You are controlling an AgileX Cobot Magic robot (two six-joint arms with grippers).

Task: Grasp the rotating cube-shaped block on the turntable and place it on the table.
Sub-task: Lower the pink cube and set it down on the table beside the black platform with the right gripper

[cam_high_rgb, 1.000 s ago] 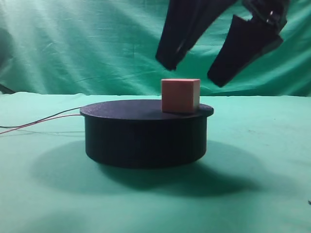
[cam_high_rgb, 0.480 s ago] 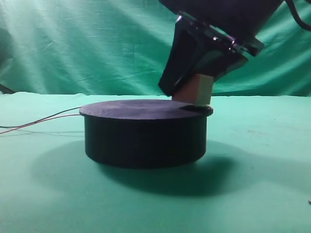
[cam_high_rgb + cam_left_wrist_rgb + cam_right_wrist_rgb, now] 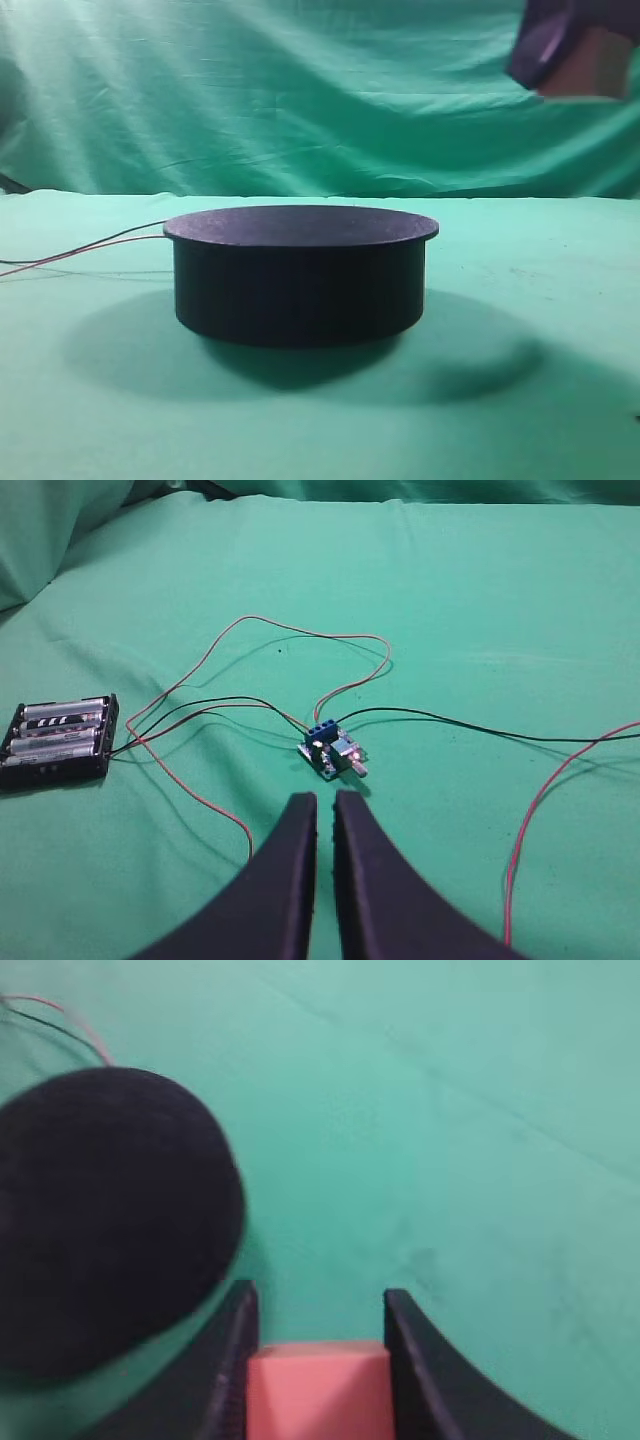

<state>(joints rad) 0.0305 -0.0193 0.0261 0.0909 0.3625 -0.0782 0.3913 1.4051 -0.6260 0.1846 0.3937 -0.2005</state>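
The salmon cube-shaped block (image 3: 320, 1390) sits squeezed between the two black fingers of my right gripper (image 3: 318, 1305). In the exterior view that block (image 3: 595, 65) hangs high at the top right, clear of the turntable (image 3: 300, 275), and the right gripper (image 3: 570, 50) is mostly cut off by the frame. The black turntable (image 3: 100, 1210) has a bare top and stands on the green table (image 3: 540, 300). My left gripper (image 3: 325, 802) hovers over the cloth with its fingers nearly touching and nothing between them.
Thin red and black wires (image 3: 80, 248) trail left from the turntable. Under the left gripper lie a small blue circuit board (image 3: 330, 752), a black battery holder (image 3: 58, 742) and looping wires (image 3: 540, 810). A green backdrop (image 3: 250, 90) hangs behind.
My right gripper came down over the block, shut on it, then lifted it off the turntable up and to the right. The turntable top is now bare.
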